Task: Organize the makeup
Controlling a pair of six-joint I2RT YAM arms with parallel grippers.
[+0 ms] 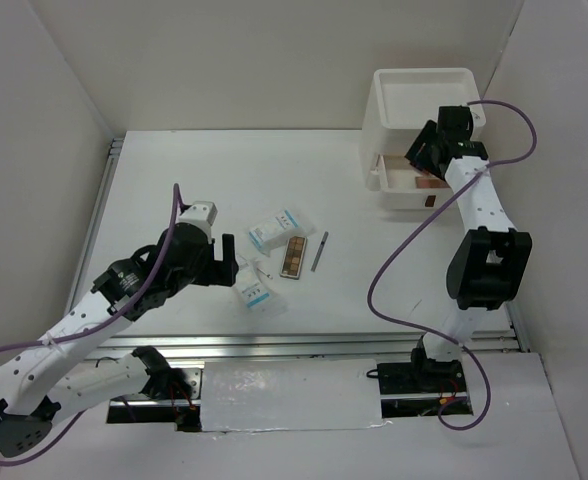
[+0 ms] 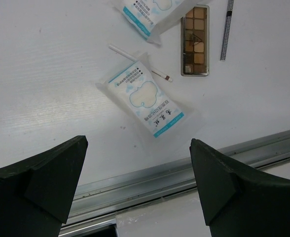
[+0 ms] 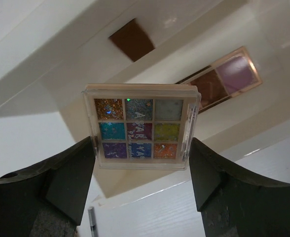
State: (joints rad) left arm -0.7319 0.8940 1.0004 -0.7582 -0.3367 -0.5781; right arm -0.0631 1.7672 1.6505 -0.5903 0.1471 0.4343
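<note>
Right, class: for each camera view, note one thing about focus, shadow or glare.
Top external: even light, only soft shadows on the table. Left wrist: nearer sachet crisp, fingers dark and featureless. Right wrist: multicoloured palette sharp, drawer unit behind soft, with glare.

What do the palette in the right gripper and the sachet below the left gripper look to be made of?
The multicoloured palette: seemingly hard clear plastic, glossy; its rim is see-through and the pans glitter. The sachet: probably thin plastic film, slightly shiny, with flat sealed edges and creases.
</note>
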